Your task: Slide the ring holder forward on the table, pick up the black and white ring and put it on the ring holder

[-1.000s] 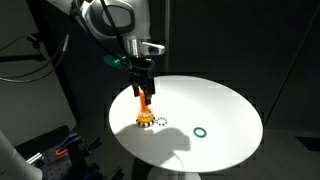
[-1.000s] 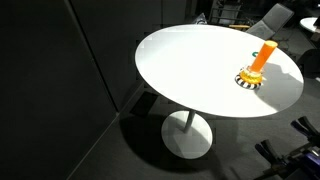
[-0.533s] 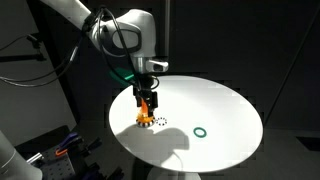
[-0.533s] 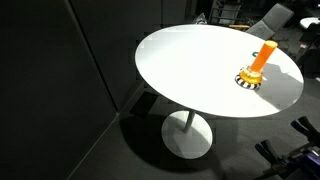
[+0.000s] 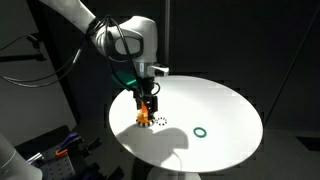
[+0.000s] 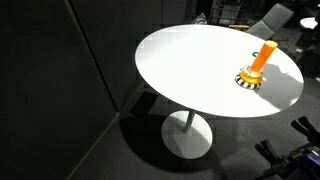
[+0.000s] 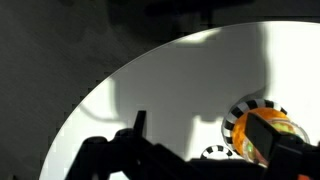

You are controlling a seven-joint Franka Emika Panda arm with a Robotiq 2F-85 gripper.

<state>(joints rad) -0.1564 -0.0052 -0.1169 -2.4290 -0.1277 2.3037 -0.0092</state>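
Note:
The ring holder [image 5: 146,110] is an orange peg on a round base near the table's left side; it also shows in the other exterior view [image 6: 258,60] and in the wrist view [image 7: 262,135]. A black and white striped band [image 7: 250,105] circles its base. A small black and white ring [image 7: 213,153] lies flat on the table just beside it, and shows in an exterior view [image 5: 160,122]. My gripper [image 5: 147,98] is low beside the peg, its fingers open, with the peg close to the right finger.
A plain green ring [image 5: 200,131] lies on the round white table [image 5: 220,105], to the right of the holder. The table edge curves close to the left of the holder [image 6: 290,95]. The surroundings are dark, with chairs and equipment beyond the table.
My gripper has come down beside the peg. The holder and both rings have not moved.

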